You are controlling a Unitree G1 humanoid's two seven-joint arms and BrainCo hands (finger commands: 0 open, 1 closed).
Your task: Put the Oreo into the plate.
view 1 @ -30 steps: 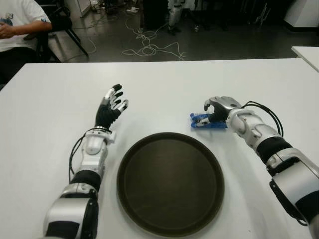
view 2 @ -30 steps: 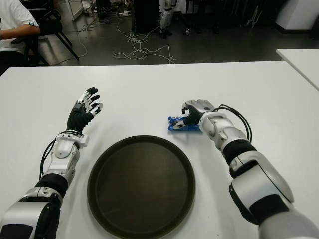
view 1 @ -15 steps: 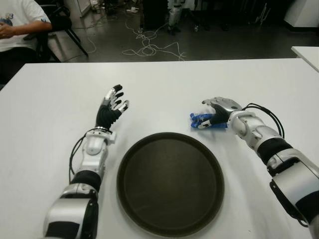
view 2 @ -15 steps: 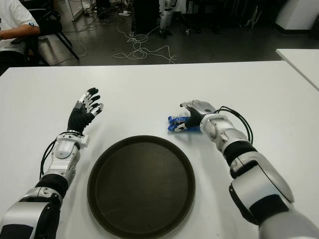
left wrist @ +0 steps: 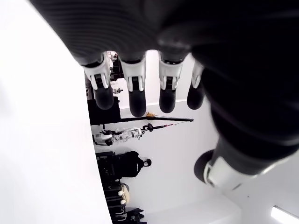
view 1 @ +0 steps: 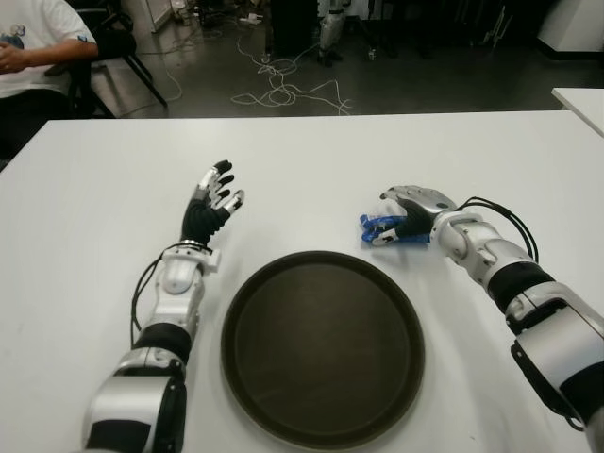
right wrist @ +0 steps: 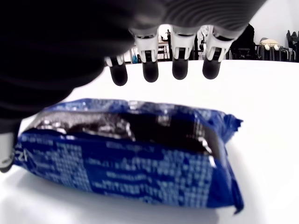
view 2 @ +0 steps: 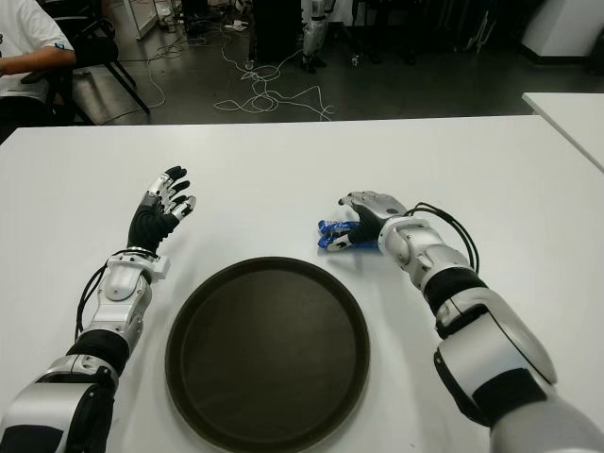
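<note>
The right hand (view 1: 408,201) is arching over the blue Oreo pack (right wrist: 131,154), its fingers (right wrist: 180,65) extended beyond the pack's far side, not gripping; the pack is lying on the white worktop (view 1: 311,170) just behind the dark plate (view 1: 323,347). The left hand (view 1: 212,196) is hovering open-fingered left of the plate

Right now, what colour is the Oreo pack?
Blue Oreo pack, dark cookie picture on it; clearest in the right wrist view.
</note>
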